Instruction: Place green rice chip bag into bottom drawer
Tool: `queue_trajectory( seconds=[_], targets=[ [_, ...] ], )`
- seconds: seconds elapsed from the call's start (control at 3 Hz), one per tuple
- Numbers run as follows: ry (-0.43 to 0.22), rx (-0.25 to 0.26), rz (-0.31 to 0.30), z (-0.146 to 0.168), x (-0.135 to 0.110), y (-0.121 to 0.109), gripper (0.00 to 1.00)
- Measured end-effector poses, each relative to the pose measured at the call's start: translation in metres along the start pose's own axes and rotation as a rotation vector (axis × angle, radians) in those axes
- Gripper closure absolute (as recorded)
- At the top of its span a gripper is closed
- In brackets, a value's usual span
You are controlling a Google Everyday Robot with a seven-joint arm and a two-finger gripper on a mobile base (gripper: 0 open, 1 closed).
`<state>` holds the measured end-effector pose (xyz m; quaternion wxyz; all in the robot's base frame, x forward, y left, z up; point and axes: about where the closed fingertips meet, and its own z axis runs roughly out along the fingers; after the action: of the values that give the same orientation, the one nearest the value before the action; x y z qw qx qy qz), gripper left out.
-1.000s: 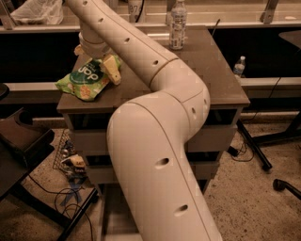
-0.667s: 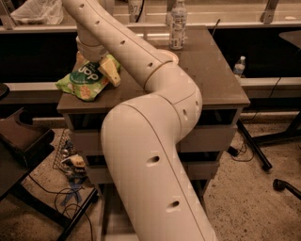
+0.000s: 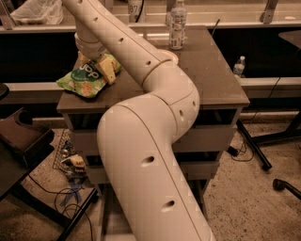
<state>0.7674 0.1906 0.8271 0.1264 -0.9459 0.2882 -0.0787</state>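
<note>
At the far left, a crumpled white plastic sack (image 3: 35, 12) lies on a rear ledge, and lower down a dark brown seat (image 3: 23, 136) stands on the floor beside a small heap of clutter and cables (image 3: 70, 162).

The crinkly light-green rice chip bag (image 3: 84, 80) lies on the left front corner of the dark brown table (image 3: 211, 70). It shows white letters on a darker green patch and a pale orange-pink chip picture below them. Its printed face is turned up, and its long axis runs from the front left corner toward the rear right.

The robot's pale yellowish hand (image 3: 99, 66) sits on the bag's rear right end, touching it. Whether it is apart or clamped on the bag, I cannot tell.

From the hand, the thick cream-coloured arm (image 3: 150, 155) runs right across the table, bends and fills the foreground, hiding most of the grey drawer fronts (image 3: 216, 139).

Farther right, a clear plastic bottle (image 3: 177, 19) stands upright at the table's rear edge. A smaller bottle (image 3: 239, 66) stands beyond the right side.
</note>
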Motion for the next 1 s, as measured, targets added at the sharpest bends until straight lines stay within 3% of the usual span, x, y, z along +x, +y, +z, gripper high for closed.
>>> queue_trajectory(
  seconds=[0.33, 1.0],
  targets=[
    [0.001, 0.005, 0.000, -0.0002, 0.0004, -0.0021, 0.95],
    [0.001, 0.005, 0.000, -0.0027, 0.0006, -0.0028, 1.00]
  ],
)
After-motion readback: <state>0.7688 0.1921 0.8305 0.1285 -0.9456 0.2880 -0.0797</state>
